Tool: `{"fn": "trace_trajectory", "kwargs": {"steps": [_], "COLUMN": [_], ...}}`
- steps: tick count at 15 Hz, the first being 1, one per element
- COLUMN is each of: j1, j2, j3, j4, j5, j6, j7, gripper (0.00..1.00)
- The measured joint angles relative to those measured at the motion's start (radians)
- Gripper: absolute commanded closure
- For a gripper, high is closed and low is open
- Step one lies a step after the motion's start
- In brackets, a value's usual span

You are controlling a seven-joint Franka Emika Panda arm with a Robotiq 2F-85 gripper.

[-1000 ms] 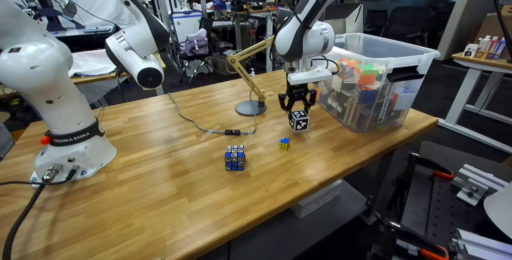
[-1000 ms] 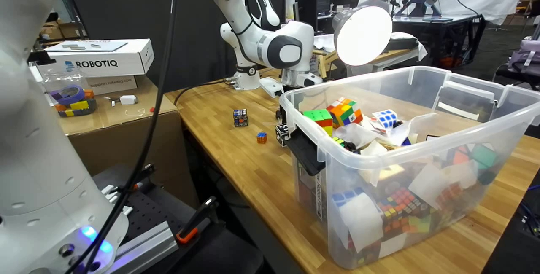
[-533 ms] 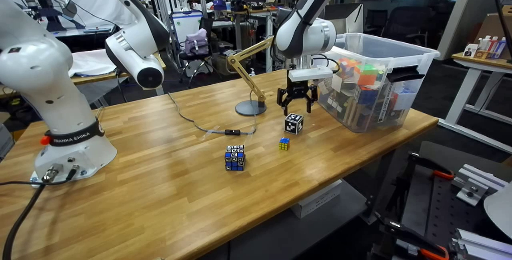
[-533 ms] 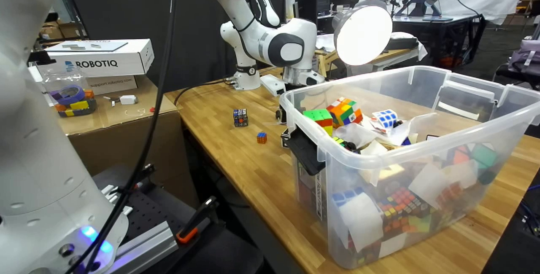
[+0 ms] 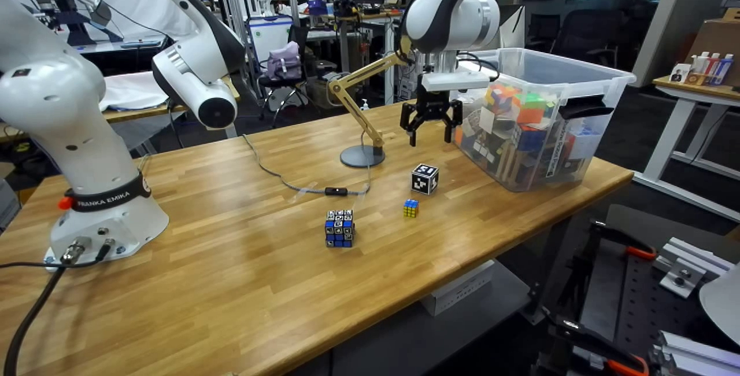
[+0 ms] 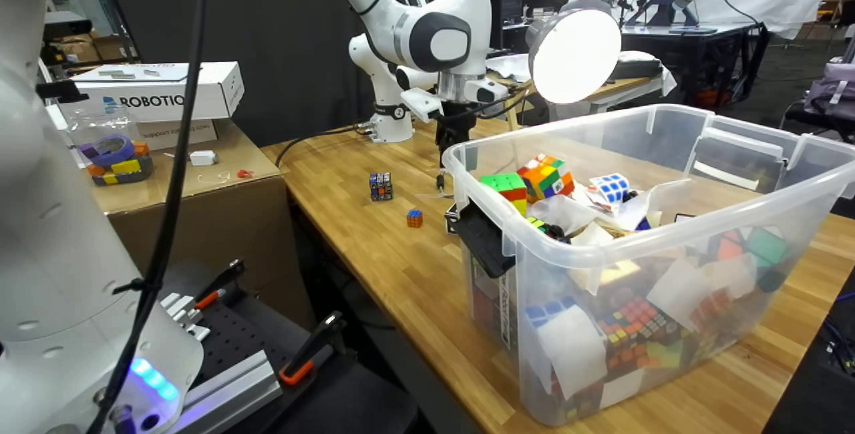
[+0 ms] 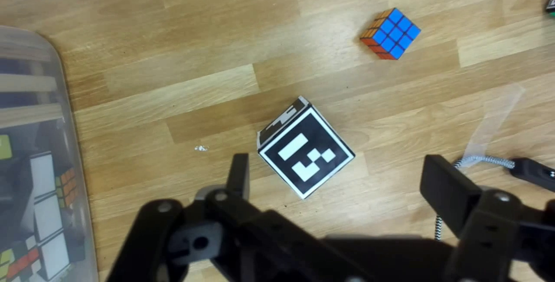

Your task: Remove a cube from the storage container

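The black cube with white marks (image 5: 425, 179) rests on the wooden table, in front of the storage container (image 5: 537, 127). In an exterior view the cube (image 6: 451, 219) is mostly hidden behind the container's black handle. My gripper (image 5: 430, 140) hangs above and slightly behind the cube, open, with nothing between its fingers. From the wrist, the cube (image 7: 307, 152) shows below and between the spread fingertips (image 7: 446, 191), nearer the left one, its top face turned like a diamond. The clear storage container (image 6: 668, 254) holds several colourful puzzle cubes and papers.
A tiny blue-and-yellow cube (image 5: 410, 208) lies close to the black cube. Farther off stands a dark blue cube with pale marks (image 5: 339, 228). A desk lamp (image 5: 363, 156) and its cable switch (image 5: 336, 191) are on the table. A second arm (image 5: 104, 191) stands at the far end.
A second ago the cube was between the gripper's fingers. It was let go onto the table as the fingers spread. Since then the gripper has risen away, and the cube lies still.
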Motion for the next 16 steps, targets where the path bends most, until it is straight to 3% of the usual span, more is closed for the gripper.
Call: {"fn": "trace_trajectory", "kwargs": {"steps": [7,12,16], "j1": [0.038,0.051,0.051], "j2": [-0.244,-0.437,-0.457], "j3": [0.0,0.006,0.006], "j4": [-0.185,-0.248,-0.27], "j5": [-0.072,-0.112,-0.112], "j6": [-0.016,-0.19,-0.201], "j7": [0.034,0.078,0.08], "gripper": [0.0,0.0,0.0]}}
